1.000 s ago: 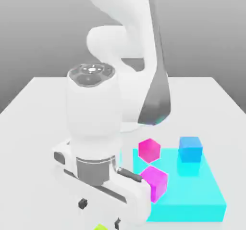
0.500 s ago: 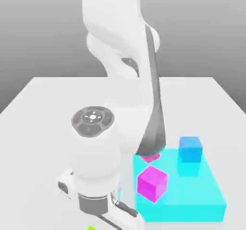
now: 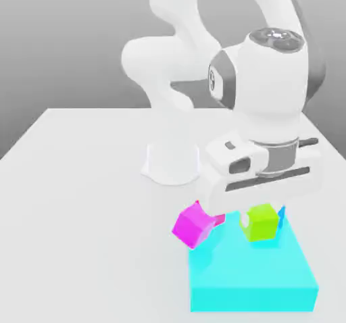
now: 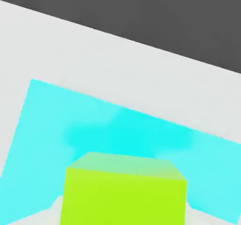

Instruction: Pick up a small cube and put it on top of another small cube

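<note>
Exterior view: the jaws point(image 3: 263, 215) are clamped on the green cube point(image 3: 262, 221), held above the cyan slab point(image 3: 253, 281).
Progress: pickup looks done; stacking remains.
Neighbour: a magenta cube point(image 3: 194, 224) sits beside the jaws, tilted at the slab's edge.
Surfaces: flat matte blocks, sharp edges, smooth white counter point(image 3: 81, 200).

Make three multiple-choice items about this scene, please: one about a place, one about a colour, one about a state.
1. Where is the lime-green cube?
A. On the bare table
B. Under the tool, above the cyan block
C. Beside the arm's base

2. What colour is the cube at the cyan block's corner on the exterior view's left?
A. Magenta
B. Red
C. Orange

3. What is the tool's state?
A. Open, empty
B. Shut on the lime-green cube
C. Shut on nothing

Answers:
1 B: the cube hangs under the tool over cyan.
2 A: the magenta cube is there.
3 B: the cube is held off the block.
</note>
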Controlling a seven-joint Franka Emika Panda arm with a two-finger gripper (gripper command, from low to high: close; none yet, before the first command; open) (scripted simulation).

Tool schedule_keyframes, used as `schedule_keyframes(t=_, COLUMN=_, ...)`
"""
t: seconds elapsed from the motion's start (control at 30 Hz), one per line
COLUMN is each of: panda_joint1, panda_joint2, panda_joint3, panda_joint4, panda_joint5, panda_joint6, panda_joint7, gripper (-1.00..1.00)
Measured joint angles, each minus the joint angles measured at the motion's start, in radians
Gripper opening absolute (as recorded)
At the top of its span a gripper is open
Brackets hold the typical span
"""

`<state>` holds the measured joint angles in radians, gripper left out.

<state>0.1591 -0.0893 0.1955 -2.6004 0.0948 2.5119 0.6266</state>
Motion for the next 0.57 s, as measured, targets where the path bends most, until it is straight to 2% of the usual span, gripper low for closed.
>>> schedule_keyframes(t=0.27, panda_joint1=0.189, panda_joint2=-0.274, panda_joint3=0.036, panda_joint4=-0.198, panda_joint5=0.045, panda_joint6=-0.073, panda_joint7=-0.382, gripper=-1.0)
schedule_keyframes(t=0.47, panda_joint1=0.195, panda_joint2=-0.122, panda_joint3=0.062, panda_joint4=-0.255, panda_joint5=0.018, panda_joint6=0.135, panda_joint7=-0.403, gripper=-1.0)
schedule_keyframes(t=0.5, panda_joint1=0.193, panda_joint2=-0.104, panda_joint3=0.065, panda_joint4=-0.258, panda_joint5=0.014, panda_joint6=0.156, panda_joint7=-0.4, gripper=1.0)
schedule_keyframes(t=0.57, panda_joint1=0.193, panda_joint2=-0.104, panda_joint3=0.065, panda_joint4=-0.258, panda_joint5=0.014, panda_joint6=0.156, panda_joint7=-0.4, gripper=1.0)
